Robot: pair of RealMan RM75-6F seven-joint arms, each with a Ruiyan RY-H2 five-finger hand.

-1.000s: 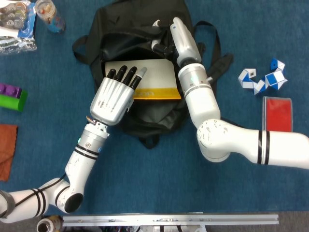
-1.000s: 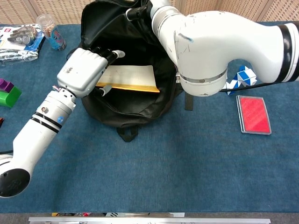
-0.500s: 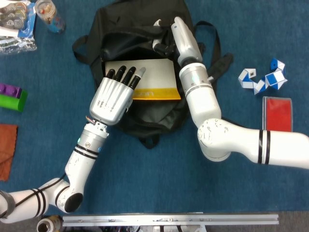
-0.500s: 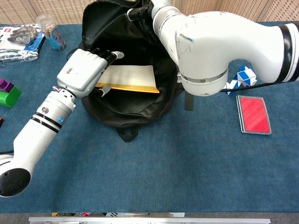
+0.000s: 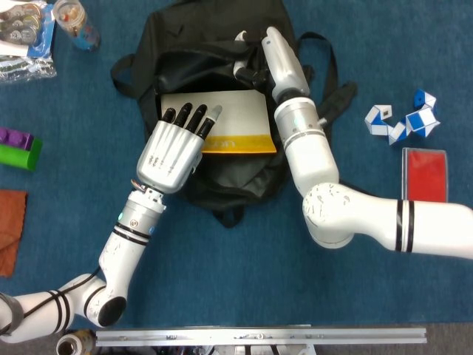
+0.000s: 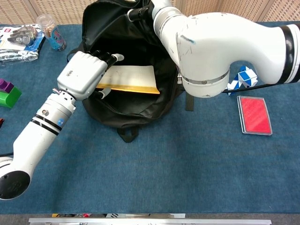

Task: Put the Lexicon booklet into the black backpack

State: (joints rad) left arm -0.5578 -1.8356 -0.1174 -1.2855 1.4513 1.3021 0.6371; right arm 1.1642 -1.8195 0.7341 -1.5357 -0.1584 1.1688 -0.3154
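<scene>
Black backpack (image 5: 222, 174) lying flat on the blue table (image 5: 222, 274), mouth gaping wide. Lexicon booklet (image 5: 236, 122) sitting inside that mouth, white page up with a yellow band along its near edge, roughly level, partly covered on its left end.

Left hand (image 5: 174, 151) laid palm-down over the backpack's left rim, dark fingers (image 5: 194, 117) stretched out and slightly apart, tips resting on the booklet's left part. From the chest view, thumb (image 6: 104, 90) tucked below the booklet's near edge, so possibly pinching it, but can't really tell whether it's gripped or just pressed flat.

Right hand (image 5: 255, 66) up at the backpack's far rim, mostly hidden behind its own forearm and the dark fabric. Looks hooked on the rim (image 6: 136, 11), holding the mouth up, though finger spread can't be made out.

Right of the backpack: blue-and-white twisty puzzle (image 5: 403, 118), red case (image 5: 424, 174) just nearer than it. Left of the backpack: green block (image 5: 18, 155), purple block (image 5: 15, 137) touching it, brown cloth (image 5: 11, 229), plus a small jar (image 5: 74, 22) and packet (image 5: 26, 37) at the far corner.
</scene>
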